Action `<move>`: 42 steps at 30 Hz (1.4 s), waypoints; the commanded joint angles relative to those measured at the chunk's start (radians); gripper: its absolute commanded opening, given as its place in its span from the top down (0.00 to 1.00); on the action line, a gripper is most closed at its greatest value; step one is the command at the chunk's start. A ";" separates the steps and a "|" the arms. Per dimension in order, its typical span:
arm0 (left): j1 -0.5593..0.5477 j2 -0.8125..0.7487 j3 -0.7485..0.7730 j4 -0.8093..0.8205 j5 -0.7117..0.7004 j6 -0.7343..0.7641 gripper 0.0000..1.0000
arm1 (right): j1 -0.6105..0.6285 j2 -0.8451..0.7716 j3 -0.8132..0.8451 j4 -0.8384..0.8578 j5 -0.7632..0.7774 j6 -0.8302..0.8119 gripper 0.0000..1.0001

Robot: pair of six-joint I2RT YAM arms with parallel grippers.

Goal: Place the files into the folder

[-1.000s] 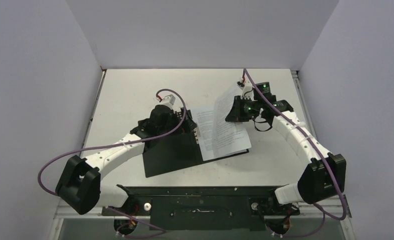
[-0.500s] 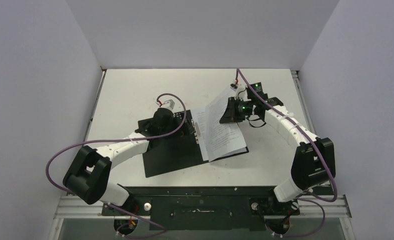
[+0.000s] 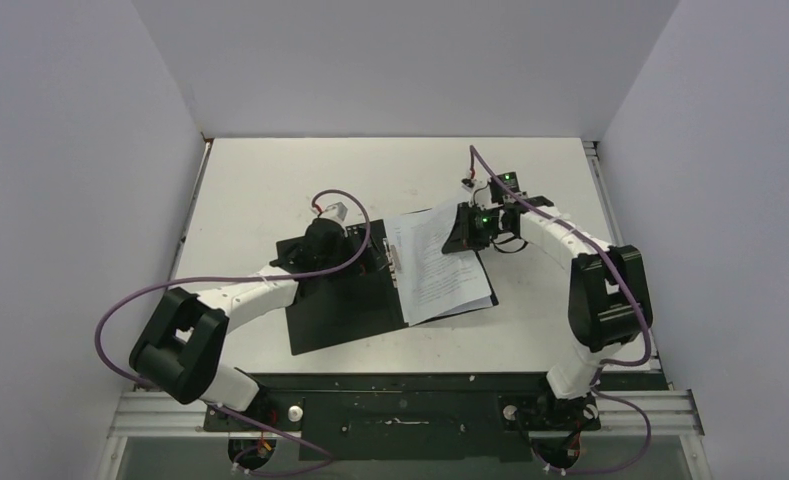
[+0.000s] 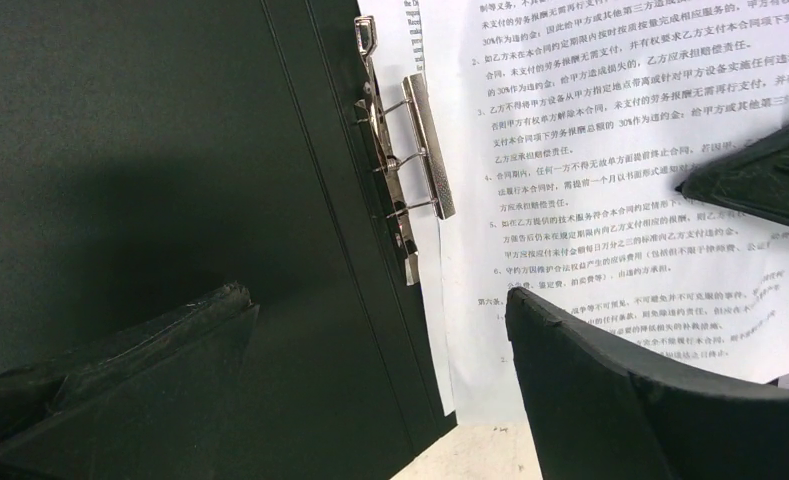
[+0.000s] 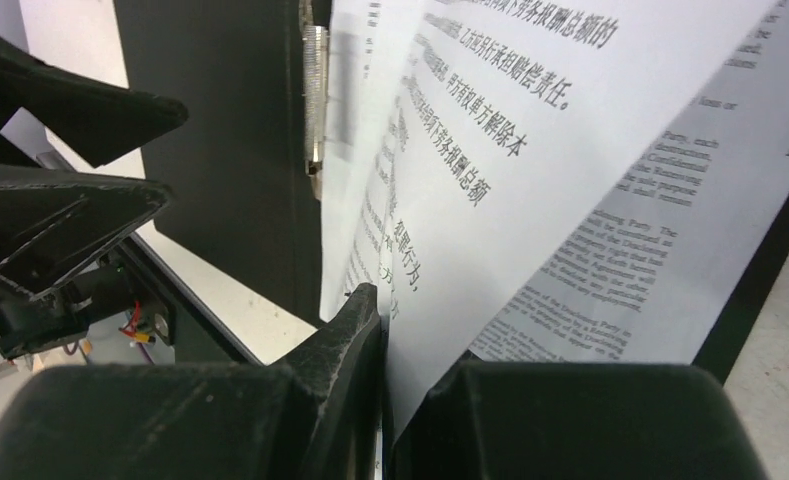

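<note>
- I see the folder (image 3: 345, 305) lying open on the table (image 3: 270, 180), black inside facing up. Its metal spine clip (image 4: 425, 150) runs down the middle.
- The files (image 3: 440, 270) lie just right of that clip, on the folder's right half. The far edge of the top paper is lifted off the stack.
- My right gripper (image 5: 385, 340) sits to the far right of the clip, jaws pinched tight on that raised edge. It may be one sheet or several; I can't tell.
- My left gripper (image 4: 380, 300) hangs over the clip, jaws spread wide, with nothing in them.
</note>
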 commanded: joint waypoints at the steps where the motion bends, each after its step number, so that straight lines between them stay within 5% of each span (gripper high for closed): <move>1: 0.009 0.009 0.001 0.056 0.021 0.013 0.03 | -0.016 0.024 -0.004 0.032 0.013 -0.033 0.94; 34: 0.009 0.072 0.013 0.070 0.067 0.023 0.03 | -0.008 0.182 0.045 0.164 0.022 0.039 0.92; 42: 0.009 0.080 0.016 0.070 0.067 0.022 0.03 | -0.006 0.183 0.042 0.148 0.025 0.015 0.85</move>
